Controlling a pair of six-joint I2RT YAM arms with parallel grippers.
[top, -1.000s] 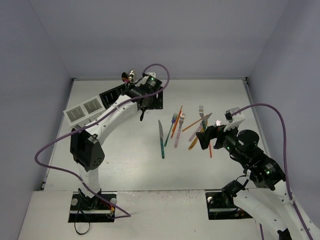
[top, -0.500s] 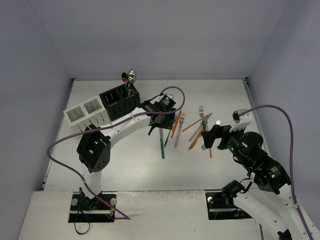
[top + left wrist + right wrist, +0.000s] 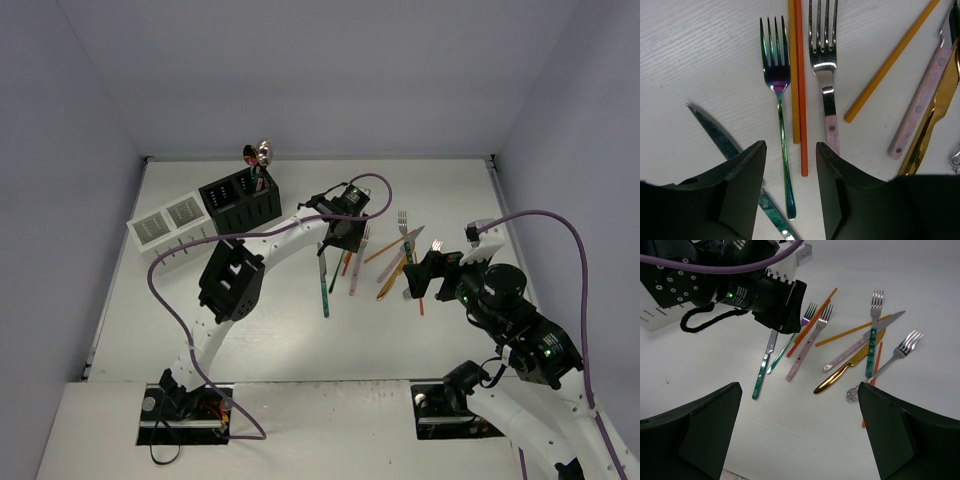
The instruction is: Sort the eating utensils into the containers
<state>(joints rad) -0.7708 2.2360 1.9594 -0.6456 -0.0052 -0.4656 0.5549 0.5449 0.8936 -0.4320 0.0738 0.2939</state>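
Note:
The eating utensils lie scattered mid-table. My left gripper (image 3: 788,150) hangs low over them, open, its jaws straddling the handle of an iridescent fork (image 3: 777,100) and the end of an orange stick (image 3: 800,75). A teal-handled knife (image 3: 722,140) lies just left of it, a pink-handled fork (image 3: 826,65) to the right. My right gripper (image 3: 799,390) is open wide and empty, above bare table near a gold knife (image 3: 845,370), a teal-handled fork (image 3: 872,335) and a silver fork (image 3: 900,352). The containers stand at the back left: a black caddy (image 3: 240,203) and a white caddy (image 3: 170,222).
A spoon and another utensil (image 3: 260,155) stick up out of the black caddy. The left arm (image 3: 270,240) reaches across the table from the left. The table's side walls (image 3: 120,260) close in left and right. Purple cables loop over both arms.
The left arm has swung right from the black caddy to above the utensil pile, and its jaws have narrowed. The right gripper shifted slightly at first and then held still.

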